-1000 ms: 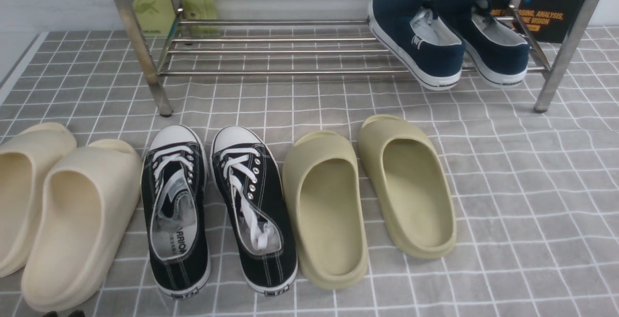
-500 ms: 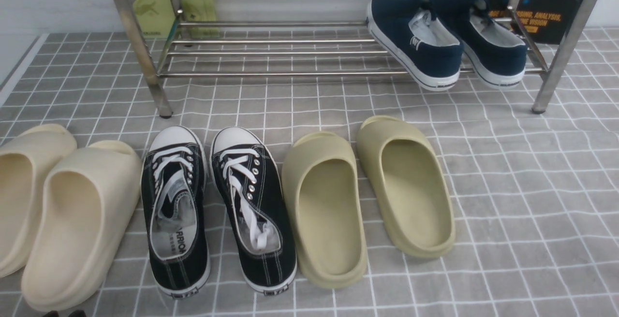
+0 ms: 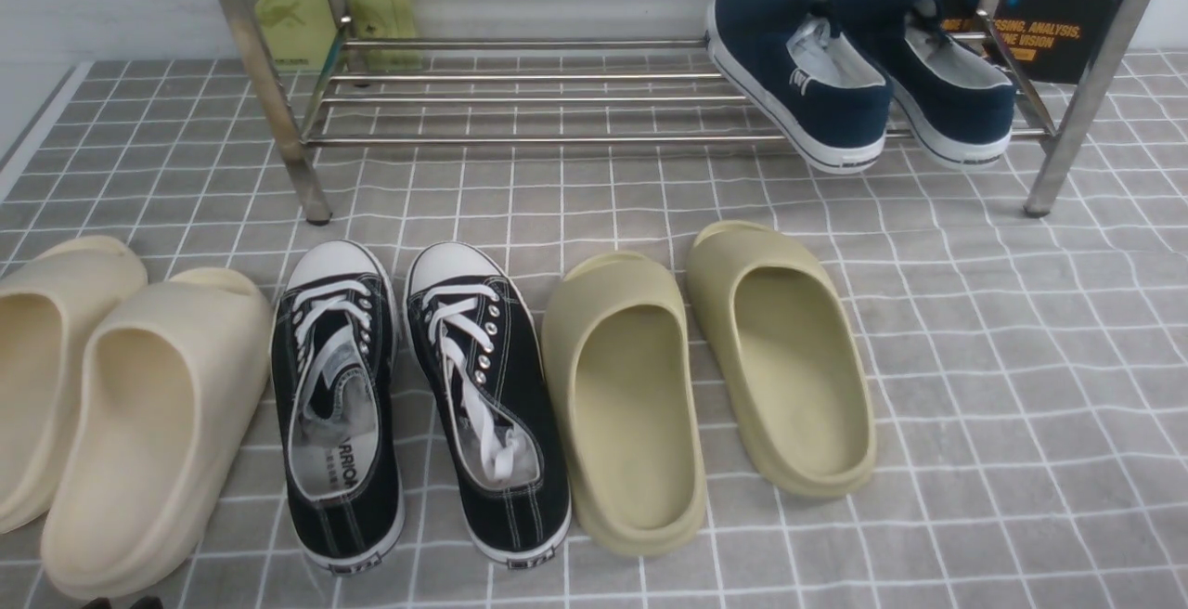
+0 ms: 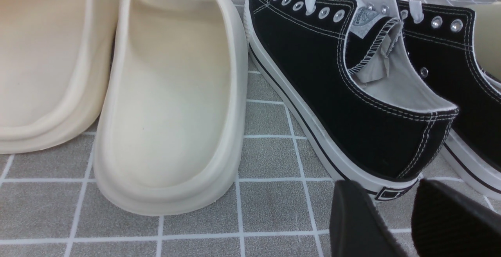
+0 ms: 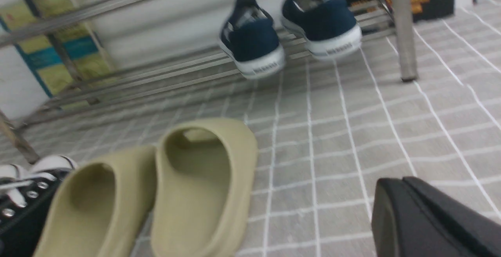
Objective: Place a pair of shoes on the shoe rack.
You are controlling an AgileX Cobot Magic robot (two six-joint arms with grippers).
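The pair of shoes (image 3: 858, 80) lies on the shoe rack (image 3: 520, 138) at upper right, heels toward the camera, olive slides (image 3: 705, 377) below. The left gripper (image 4: 407, 218) is parted and empty; the right gripper's (image 5: 426, 221) state cannot be told.

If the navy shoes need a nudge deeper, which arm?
Right. The navy shoes sit at the rack's right end, heels overhanging; the left gripper is by the black sneakers.

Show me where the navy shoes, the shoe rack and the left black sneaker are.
navy shoes (image 3: 840, 112): front view, on the heel cloth of the left shoe of the pair.
shoe rack (image 3: 520, 138): front view, on the front tube of its lower shelf.
left black sneaker (image 3: 336, 261): front view, on its white toe cap.
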